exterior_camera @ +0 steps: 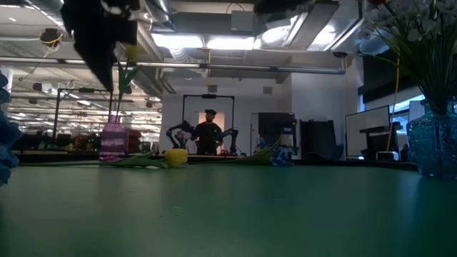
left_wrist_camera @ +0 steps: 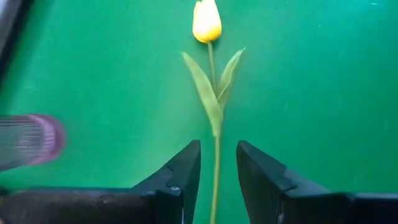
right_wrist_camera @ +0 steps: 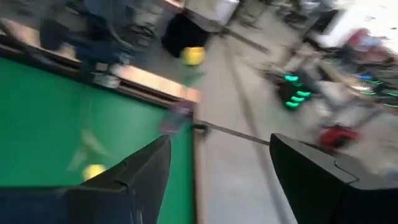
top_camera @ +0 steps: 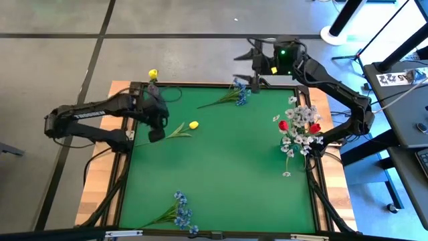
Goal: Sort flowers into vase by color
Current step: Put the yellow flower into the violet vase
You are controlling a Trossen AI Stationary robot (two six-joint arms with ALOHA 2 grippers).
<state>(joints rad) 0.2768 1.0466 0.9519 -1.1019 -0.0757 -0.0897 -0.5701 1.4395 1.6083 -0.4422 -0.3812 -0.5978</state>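
Left pincer [left_wrist_camera: 217, 171] is part open, fingers well above the yellow tulip [top_camera: 193, 124] stem, gripping nothing; the tulip lies flat on the green bench [top_camera: 227, 167]. Blue flowers [top_camera: 239, 92] lie at the far edge, another blue bunch [top_camera: 180, 211] at the near edge. Red and white flowers [top_camera: 299, 130] stand at the right. Right pincer [right_wrist_camera: 217, 174] is part open and empty past the far edge. Low view alone shows a person [exterior_camera: 208, 135] in the room behind.
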